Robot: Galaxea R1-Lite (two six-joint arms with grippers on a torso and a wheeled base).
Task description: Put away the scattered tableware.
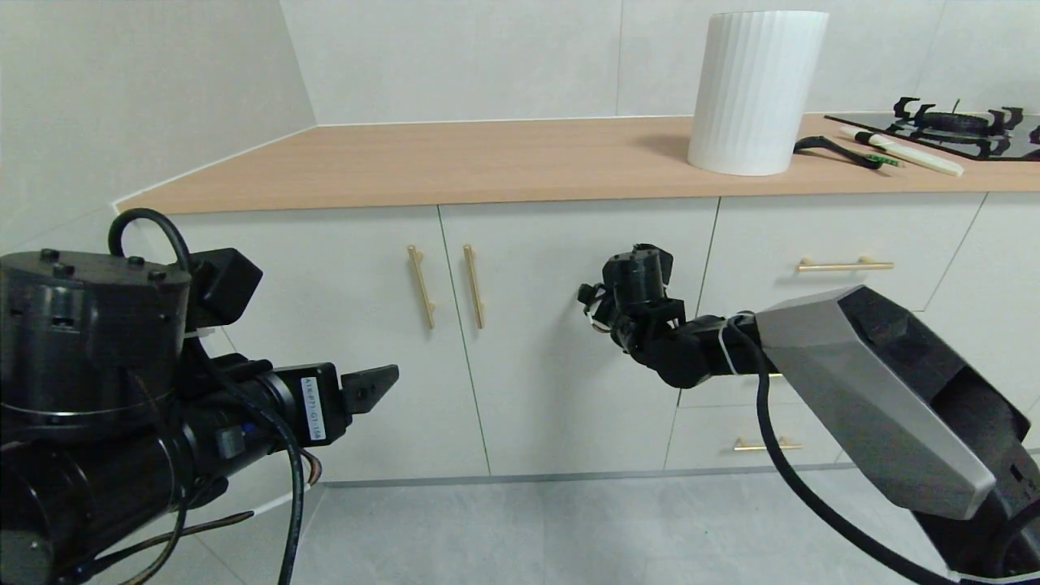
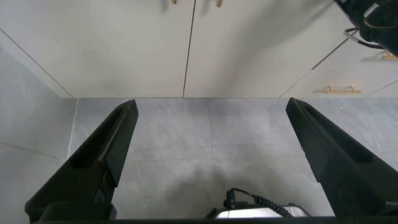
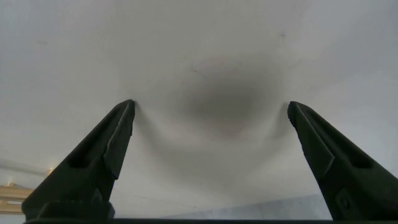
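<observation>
On the wooden countertop (image 1: 455, 162) at the far right lie a black utensil (image 1: 835, 150) and a long white utensil (image 1: 908, 153), with a small green piece (image 1: 888, 160) between them. A tall white ribbed container (image 1: 756, 89) stands just left of them. My right gripper (image 1: 593, 305) is low, below the counter, pressed close to a white cabinet door (image 3: 211, 56); its fingers (image 3: 99, 162) stand open with nothing between them. My left gripper (image 1: 375, 385) hangs at the lower left, open and empty, above the grey floor (image 2: 205, 149).
A black gas hob (image 1: 963, 126) sits at the counter's far right. White cabinet doors with gold handles (image 1: 420, 286) run below the counter, and drawers with gold pulls (image 1: 845, 264) are on the right. A grey wall closes off the left side.
</observation>
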